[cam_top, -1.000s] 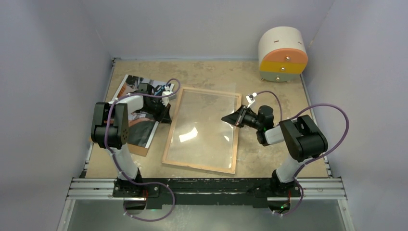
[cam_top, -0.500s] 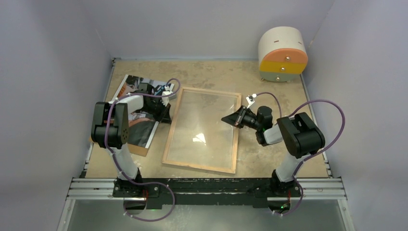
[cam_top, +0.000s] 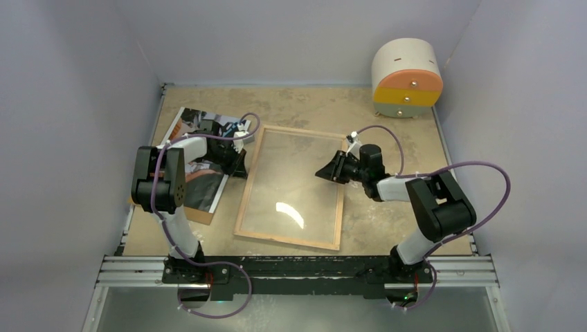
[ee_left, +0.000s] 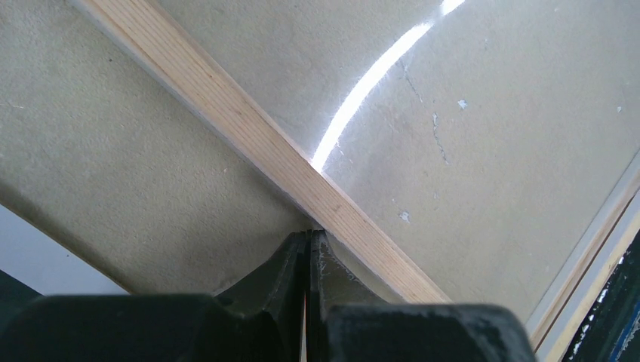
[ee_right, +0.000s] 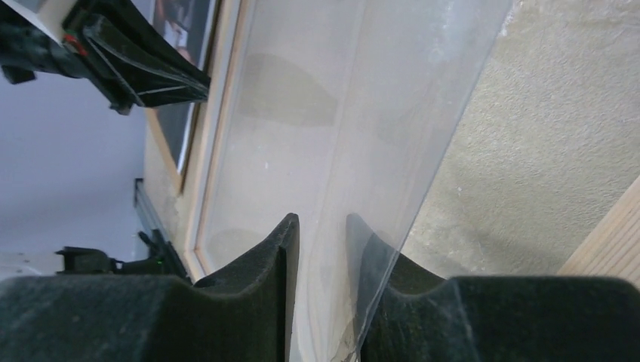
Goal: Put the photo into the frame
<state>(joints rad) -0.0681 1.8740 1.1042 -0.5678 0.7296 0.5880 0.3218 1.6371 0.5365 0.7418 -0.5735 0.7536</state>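
The frame (cam_top: 287,241) lies mid-table, wood-coloured rear face up, with its clear, bendy plastic sheet inside. My left gripper (cam_top: 240,164) is shut, its tips (ee_left: 309,235) touching the outer edge of the frame's left rail (ee_left: 249,136). My right gripper (cam_top: 320,173) reaches over the right rail. Its jaws (ee_right: 321,219) stand apart with the edge of the sheet (ee_right: 362,98) passing between them. The photo (cam_top: 183,130), a dark print with a white border, lies at the left under the left arm.
A brown hardboard sheet (cam_top: 199,216) lies under the photo. A round white, orange and yellow drawer unit (cam_top: 407,77) stands at the back right. Grey walls close in the table on the left, back and right.
My right gripper has moved lower over the frame's right rail, and its jaws have parted. The bright reflection on the plastic sheet has shifted. The left arm has not moved.
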